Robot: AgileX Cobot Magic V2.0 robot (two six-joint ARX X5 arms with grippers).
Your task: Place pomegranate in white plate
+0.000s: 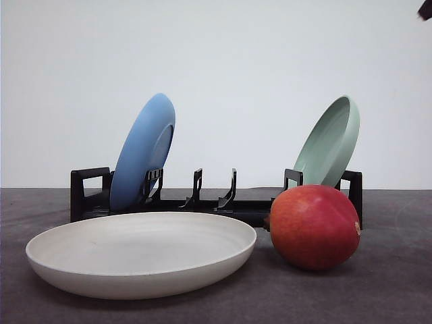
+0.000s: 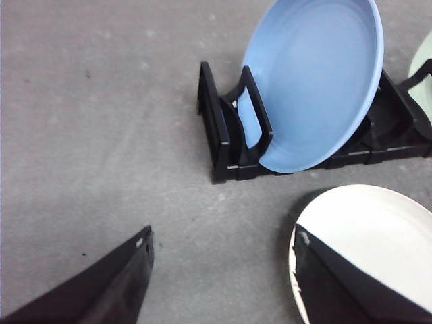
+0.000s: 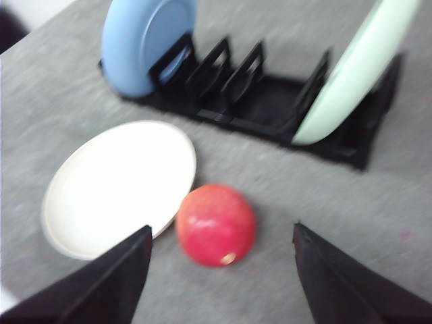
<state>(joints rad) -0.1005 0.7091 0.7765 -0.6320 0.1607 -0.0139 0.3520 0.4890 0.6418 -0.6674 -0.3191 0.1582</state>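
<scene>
The red pomegranate rests on the grey table just right of the white plate, close to its rim but outside it. From the right wrist view, the pomegranate lies between and beyond my right gripper's open fingers, with the white plate beside it. My left gripper is open above the table, one finger over the edge of the white plate. Nothing lies in the plate.
A black dish rack stands behind the plate and fruit. It holds a blue plate leaning at its left end and a pale green plate at its right end. A plain white wall closes the back.
</scene>
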